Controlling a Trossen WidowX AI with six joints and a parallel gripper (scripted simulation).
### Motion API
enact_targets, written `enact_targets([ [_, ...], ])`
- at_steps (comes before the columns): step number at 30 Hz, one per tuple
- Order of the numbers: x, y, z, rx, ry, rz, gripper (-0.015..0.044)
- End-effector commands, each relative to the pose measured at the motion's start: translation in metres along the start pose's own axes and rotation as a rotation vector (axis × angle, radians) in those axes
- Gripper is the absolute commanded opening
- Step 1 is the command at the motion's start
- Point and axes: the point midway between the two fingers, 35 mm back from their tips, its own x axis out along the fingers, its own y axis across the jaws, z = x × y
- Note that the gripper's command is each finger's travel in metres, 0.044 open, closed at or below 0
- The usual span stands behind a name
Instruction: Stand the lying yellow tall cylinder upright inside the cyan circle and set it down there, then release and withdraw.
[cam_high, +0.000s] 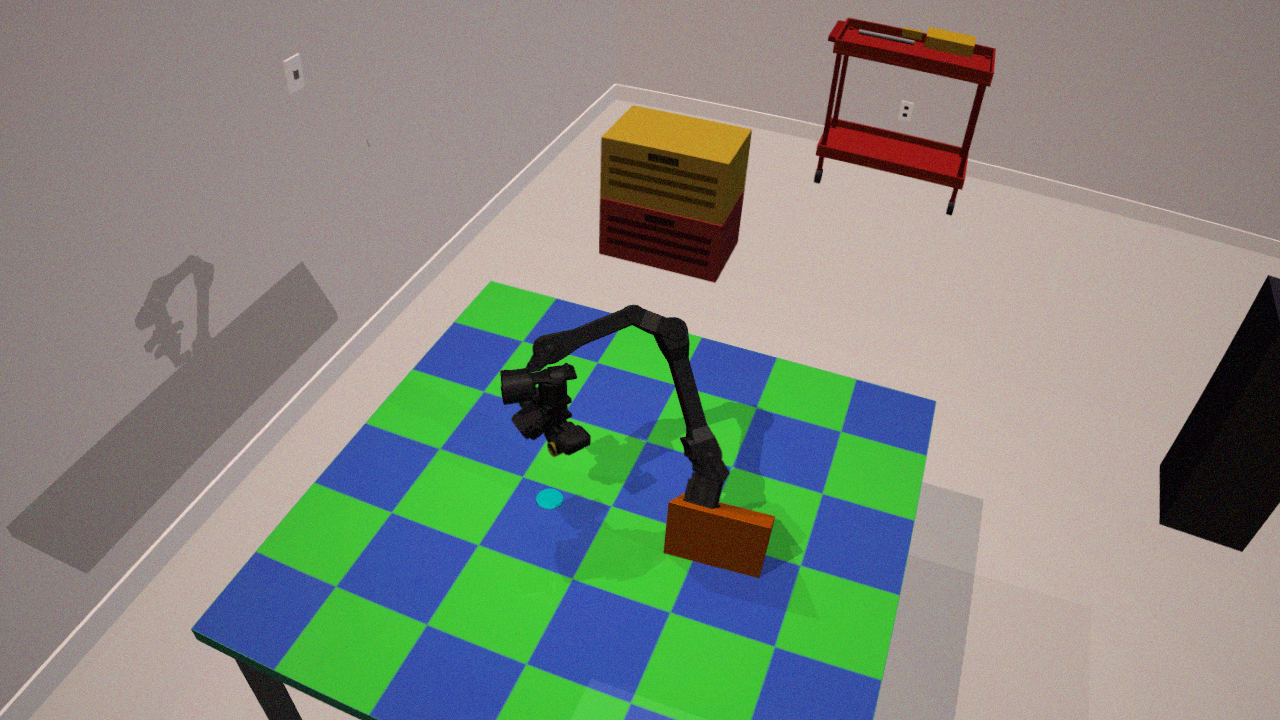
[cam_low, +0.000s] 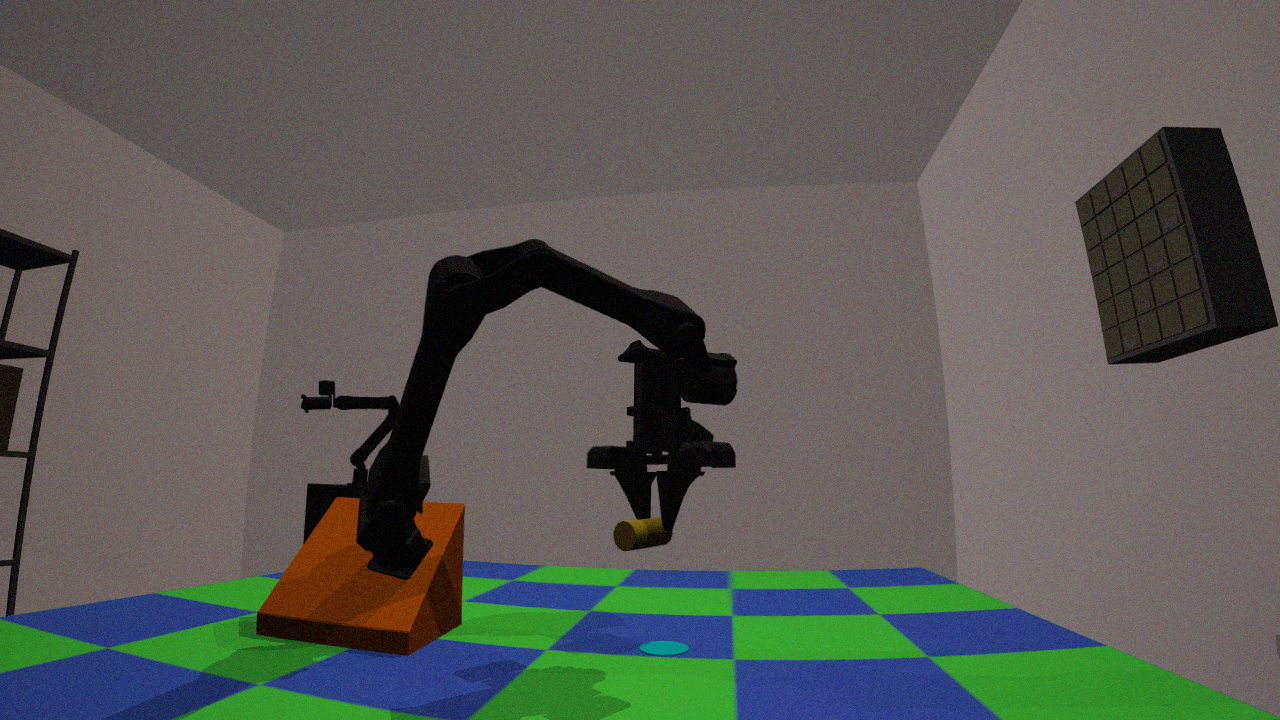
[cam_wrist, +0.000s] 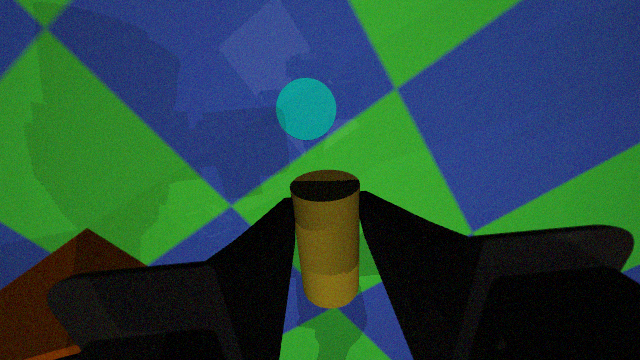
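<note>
The yellow tall cylinder (cam_low: 637, 534) (cam_wrist: 327, 245) is held in the air, lying roughly level in the exterior view; only a sliver of it (cam_high: 553, 448) shows in the top view. My gripper (cam_low: 657, 528) (cam_wrist: 325, 202) is shut on it, with one finger on each side, pointing down. The cyan circle (cam_high: 549, 498) (cam_low: 664, 647) (cam_wrist: 306, 108) lies flat on a blue square of the checkered table, with nothing standing on it. The cylinder hangs well above the table; in the wrist view the circle shows beyond its far end.
The orange wedge base (cam_high: 718, 537) (cam_low: 358, 573) (cam_wrist: 85, 260) carries the arm on the green and blue checkered table (cam_high: 501, 591) (cam_low: 805, 635). Stacked yellow and red cabinets (cam_high: 662, 188) and a red cart (cam_high: 895, 152) stand on the floor beyond the table.
</note>
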Motion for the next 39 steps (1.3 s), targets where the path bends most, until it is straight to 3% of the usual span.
enact_targets([
  [1,-0.002,0.002,0.012,-0.077,-0.009,-0.001,0.0105],
  [39,0.019,0.016,0.021,-0.146,-0.16,0.172,0.0105],
])
